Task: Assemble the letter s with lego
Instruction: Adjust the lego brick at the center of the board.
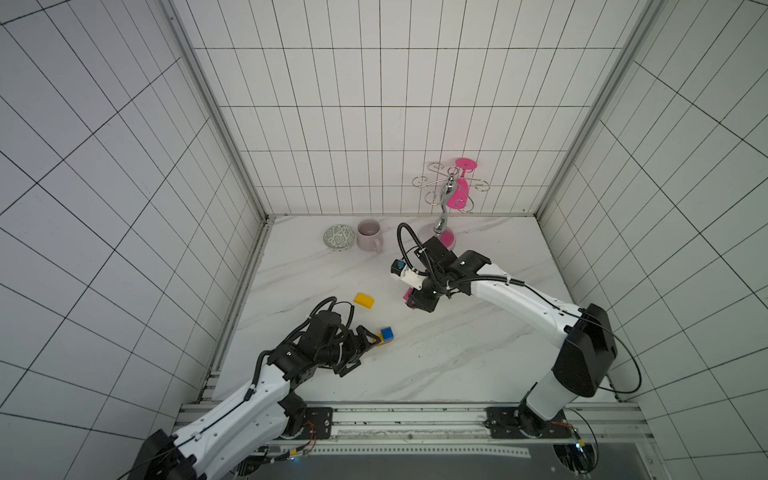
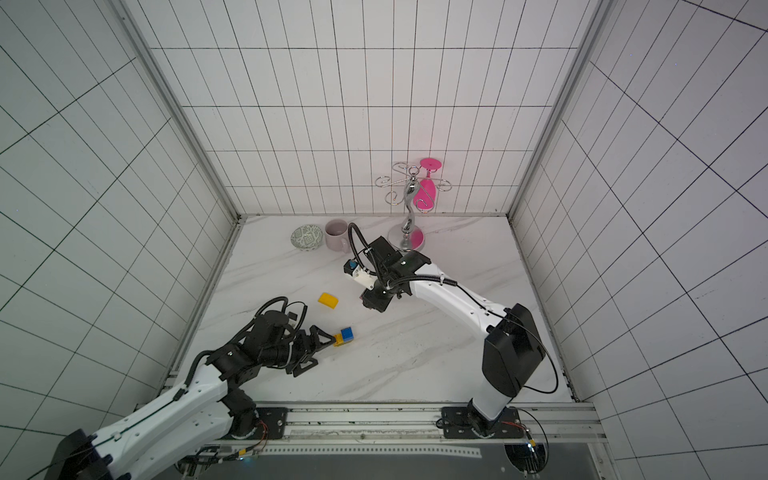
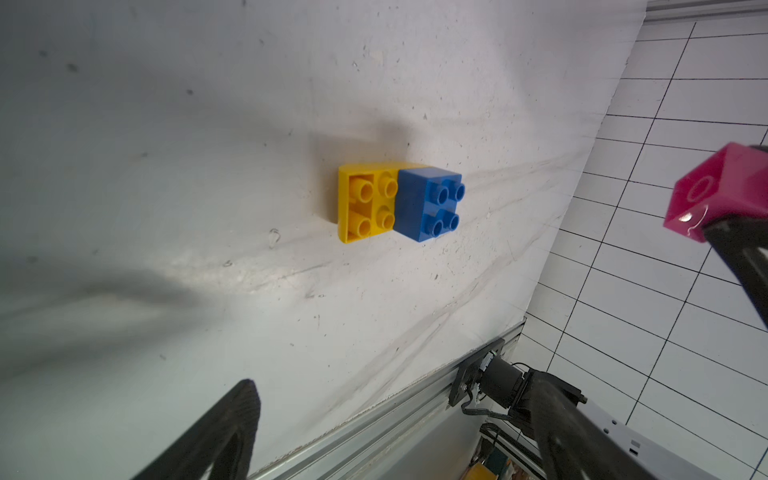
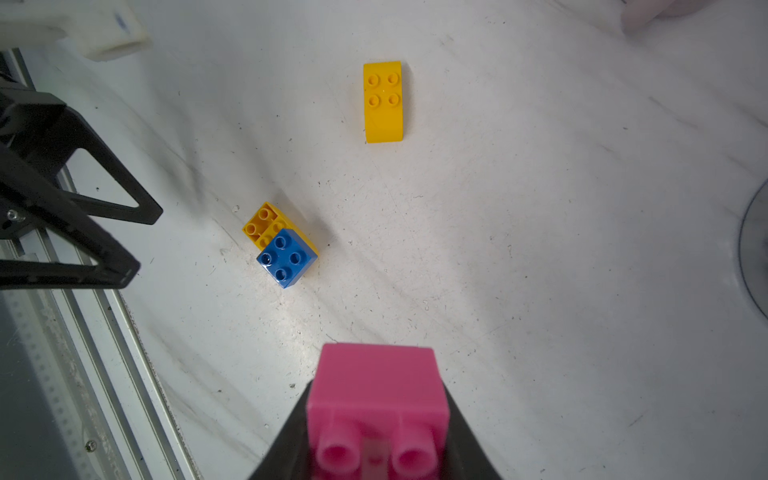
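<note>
**Two bricks joined, pink brick held aloft**

A blue brick point(image 3: 428, 203) is seen pressed onto one end of a yellow brick point(image 3: 365, 208), studs up. The other end of the yellow brick is left bare, with four studs exposed. This pair lies on the table point(image 1: 457, 353) toward the left arm's side, and it appears in both top views point(image 1: 387, 333) point(image 2: 347, 333).

The left gripper point(image 4: 143, 245) is released. Its jaws are spread wide with nothing between them, and they are pointed at the pair from just beside it. A gap to the bricks is shown in the right wrist view.

A second yellow brick point(image 1: 364, 300) is laid alone, studs up, farther from the robot's base and apart from the pair.

The right gripper point(image 4: 376, 436) is clenched on a pink brick point(image 4: 376, 395). That brick is held clear of the table and is also caught in the left wrist view point(image 3: 715, 191).

Along the back edge of the table a bowl point(image 1: 338, 237) and a mug point(image 1: 369, 235) are set side by side. A wire rack point(image 1: 446, 195) with a pink glass point(image 1: 461, 187) hung on it stands further along.
</note>
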Controlling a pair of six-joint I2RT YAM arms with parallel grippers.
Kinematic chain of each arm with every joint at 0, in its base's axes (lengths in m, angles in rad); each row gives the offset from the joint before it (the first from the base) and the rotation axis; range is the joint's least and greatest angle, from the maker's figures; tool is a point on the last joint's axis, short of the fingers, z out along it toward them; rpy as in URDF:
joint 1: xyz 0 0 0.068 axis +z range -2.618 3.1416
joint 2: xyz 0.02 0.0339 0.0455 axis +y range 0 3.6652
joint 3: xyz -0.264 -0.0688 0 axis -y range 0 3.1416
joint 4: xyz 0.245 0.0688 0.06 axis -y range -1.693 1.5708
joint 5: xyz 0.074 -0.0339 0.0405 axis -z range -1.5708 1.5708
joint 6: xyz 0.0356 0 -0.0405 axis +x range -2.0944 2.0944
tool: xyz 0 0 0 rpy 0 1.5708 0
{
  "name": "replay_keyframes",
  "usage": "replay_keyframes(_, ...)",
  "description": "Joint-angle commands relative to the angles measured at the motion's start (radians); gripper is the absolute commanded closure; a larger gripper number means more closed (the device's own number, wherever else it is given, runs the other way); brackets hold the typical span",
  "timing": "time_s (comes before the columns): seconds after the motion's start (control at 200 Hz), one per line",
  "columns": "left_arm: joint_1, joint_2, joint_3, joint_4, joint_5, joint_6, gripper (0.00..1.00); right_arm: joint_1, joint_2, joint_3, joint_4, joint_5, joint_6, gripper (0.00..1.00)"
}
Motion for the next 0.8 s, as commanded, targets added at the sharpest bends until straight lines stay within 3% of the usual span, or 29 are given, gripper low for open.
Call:
replay_keyframes(0.0,0.012,0.082,0.029,0.16,0.008,-0.003,0.05,-0.005,-0.043,-0.047,-0.002,0.0,0.006,0.9)
replay_keyframes(0.435,0.044,0.387,0.022,0.479,0.09,-0.004,0.04,-0.047,-0.099,-0.113,0.002,0.001,-0.025,0.91)
replay_keyframes(0.795,0.153,0.505,0.152,0.399,0.163,0.142,0.04,-0.057,-0.077,-0.101,0.003,-0.029,-0.039,0.91)
